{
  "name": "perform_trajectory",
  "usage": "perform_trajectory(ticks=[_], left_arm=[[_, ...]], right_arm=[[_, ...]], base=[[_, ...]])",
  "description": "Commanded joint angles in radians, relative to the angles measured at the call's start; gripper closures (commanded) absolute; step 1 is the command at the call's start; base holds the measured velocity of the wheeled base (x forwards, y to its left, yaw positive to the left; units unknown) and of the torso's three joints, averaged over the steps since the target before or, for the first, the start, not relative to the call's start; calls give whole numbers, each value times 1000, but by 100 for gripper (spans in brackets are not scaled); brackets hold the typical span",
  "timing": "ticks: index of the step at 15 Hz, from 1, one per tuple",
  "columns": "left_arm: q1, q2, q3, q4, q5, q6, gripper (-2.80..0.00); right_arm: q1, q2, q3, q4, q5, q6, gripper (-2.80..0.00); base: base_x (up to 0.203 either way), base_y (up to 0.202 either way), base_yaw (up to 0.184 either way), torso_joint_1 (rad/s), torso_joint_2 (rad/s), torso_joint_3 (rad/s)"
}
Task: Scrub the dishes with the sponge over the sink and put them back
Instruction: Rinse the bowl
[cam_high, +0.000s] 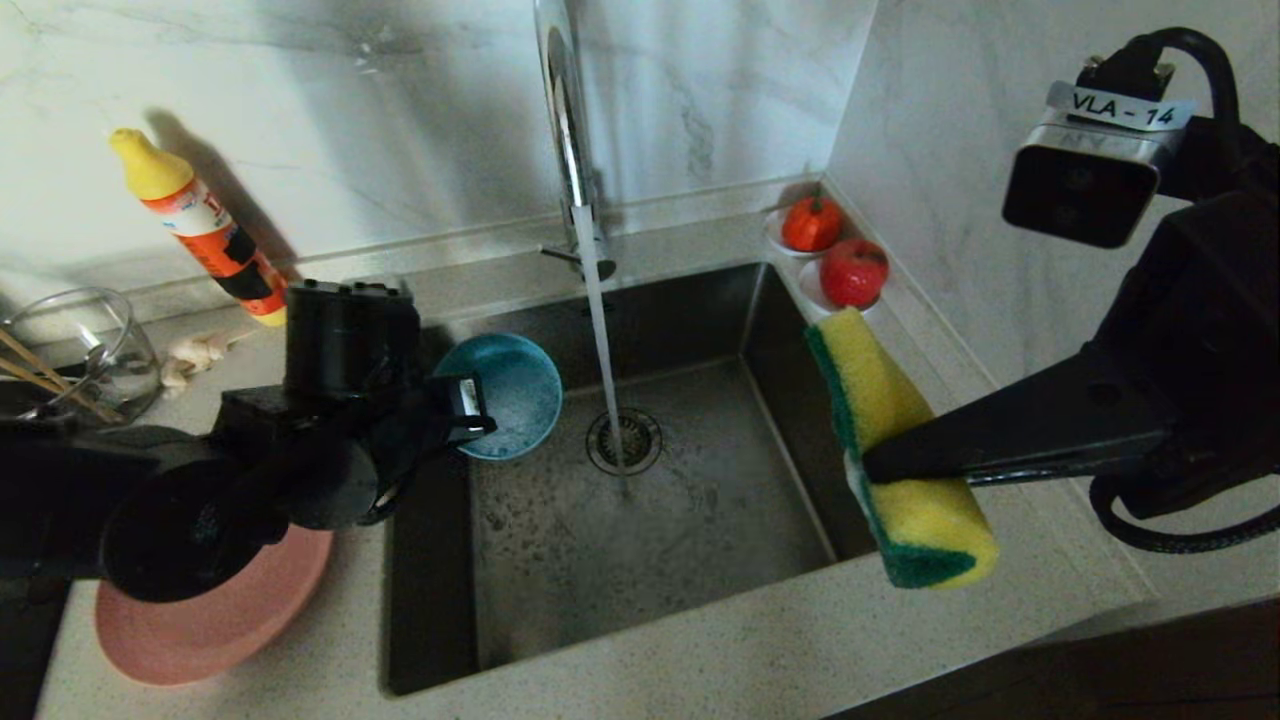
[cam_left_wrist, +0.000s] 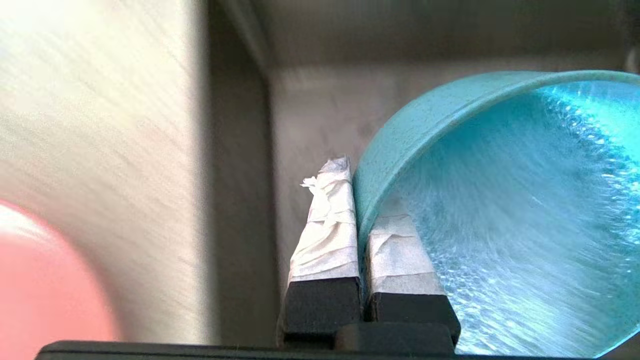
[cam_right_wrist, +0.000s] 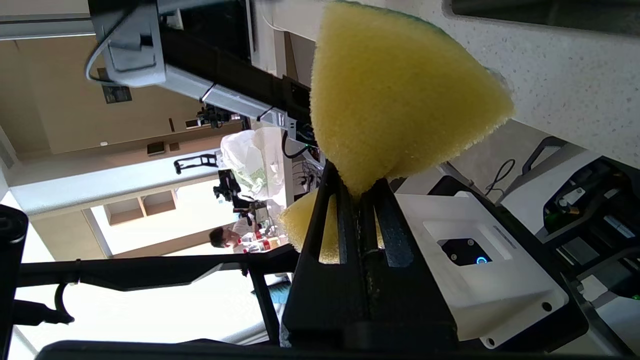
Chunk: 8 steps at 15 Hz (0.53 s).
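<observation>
The teal bowl (cam_high: 512, 395) hangs tilted over the left side of the sink (cam_high: 720, 520), its wet inside facing the running tap (cam_high: 565, 120). My left gripper (cam_high: 470, 408) is shut on the bowl's rim. In the left wrist view the taped fingers (cam_left_wrist: 327, 235) pinch the bowl (cam_left_wrist: 500, 200) wall. My right gripper (cam_high: 875, 465) is shut on the yellow sponge (cam_high: 900, 450) above the sink's right edge, green layer toward the basin. The foam bulges past the gripper (cam_right_wrist: 357, 187) as the sponge (cam_right_wrist: 400, 90). The pink plate (cam_high: 210, 620) lies on the left counter, partly under my left arm.
Water streams onto the drain strainer (cam_high: 623, 440). A glass jug (cam_high: 100, 350) with wooden sticks (cam_high: 40, 385) and an orange detergent bottle (cam_high: 200, 230) stand at the back left. Two saucers with red fruit (cam_high: 830, 250) sit in the back right corner by the marble wall.
</observation>
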Motion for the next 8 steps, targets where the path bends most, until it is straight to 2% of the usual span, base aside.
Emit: perform_trajectory(ticks=[1,4,8], left_arm=[[0,-68,91,-211,21,99,0],[0,-109,158,-405,30,194,0],[-3,-139,184,-522,30,252,0]], right_arm=[[-2,5,-1,2,4,3,0],[-3,16,-1,-3,4,3,0],[-5,19,-3,-4,4,3,0]], base=[[0,0,0,0,0,0],[0,0,0,0,0,0],[0,0,0,0,0,0]])
